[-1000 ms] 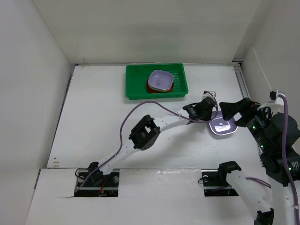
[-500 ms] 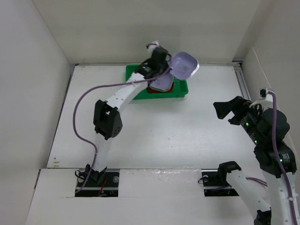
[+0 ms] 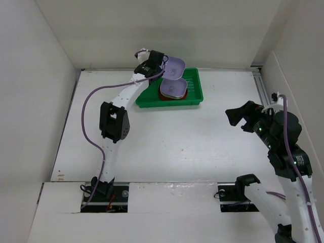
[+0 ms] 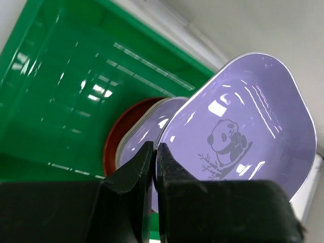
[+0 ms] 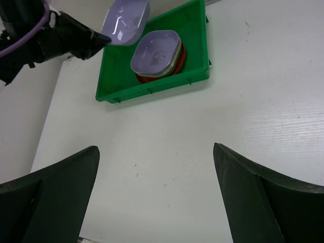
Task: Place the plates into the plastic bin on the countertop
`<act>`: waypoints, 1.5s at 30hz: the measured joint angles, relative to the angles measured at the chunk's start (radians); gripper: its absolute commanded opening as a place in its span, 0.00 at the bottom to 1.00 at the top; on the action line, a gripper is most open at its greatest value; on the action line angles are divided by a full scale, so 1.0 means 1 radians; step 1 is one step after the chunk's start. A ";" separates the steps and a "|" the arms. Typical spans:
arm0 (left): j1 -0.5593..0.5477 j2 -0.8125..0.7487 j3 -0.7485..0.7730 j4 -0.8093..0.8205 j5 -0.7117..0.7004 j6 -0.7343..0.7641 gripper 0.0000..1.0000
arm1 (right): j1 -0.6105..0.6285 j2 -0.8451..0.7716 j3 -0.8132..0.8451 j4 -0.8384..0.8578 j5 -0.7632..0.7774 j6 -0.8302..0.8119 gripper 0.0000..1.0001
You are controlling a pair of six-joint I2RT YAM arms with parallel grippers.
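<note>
My left gripper (image 3: 163, 67) is shut on the rim of a lavender plate (image 3: 173, 67) with a panda motif (image 4: 230, 139), and holds it tilted above the green plastic bin (image 3: 194, 97) at the back of the countertop (image 3: 177, 136). Inside the bin a stack of plates (image 3: 173, 89) has a second lavender plate on top and a red plate (image 4: 112, 147) beneath. The held plate (image 5: 126, 20) and the bin (image 5: 121, 76) also show in the right wrist view. My right gripper (image 5: 157, 152) is open and empty above the bare countertop at the right.
White walls bound the countertop on the left, back and right. The left end of the bin floor (image 4: 66, 111) holds no plates. A slim rail (image 3: 260, 83) runs along the right wall.
My left arm swung the lavender plate from the right of the countertop up to the bin, then a little leftward over it. The right gripper stayed open and barely moved.
</note>
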 measured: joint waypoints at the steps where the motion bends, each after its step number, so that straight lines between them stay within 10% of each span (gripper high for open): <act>1: -0.002 0.010 -0.003 -0.013 0.000 -0.005 0.00 | 0.000 -0.002 0.000 0.000 0.000 0.000 1.00; 7: -0.006 0.013 -0.121 0.006 0.014 -0.031 0.00 | 0.000 -0.002 0.000 0.000 0.000 0.000 1.00; 10: -0.009 0.013 -0.154 0.000 0.031 -0.026 0.43 | 0.000 -0.002 0.000 0.000 0.000 0.000 1.00; 17: -0.062 -0.060 -0.227 0.074 0.047 0.011 0.99 | 0.000 -0.001 0.000 0.000 0.005 -0.002 1.00; 45: -0.162 -1.719 -1.172 -0.233 -0.342 0.280 1.00 | 0.115 -0.074 0.232 -0.177 0.130 -0.162 1.00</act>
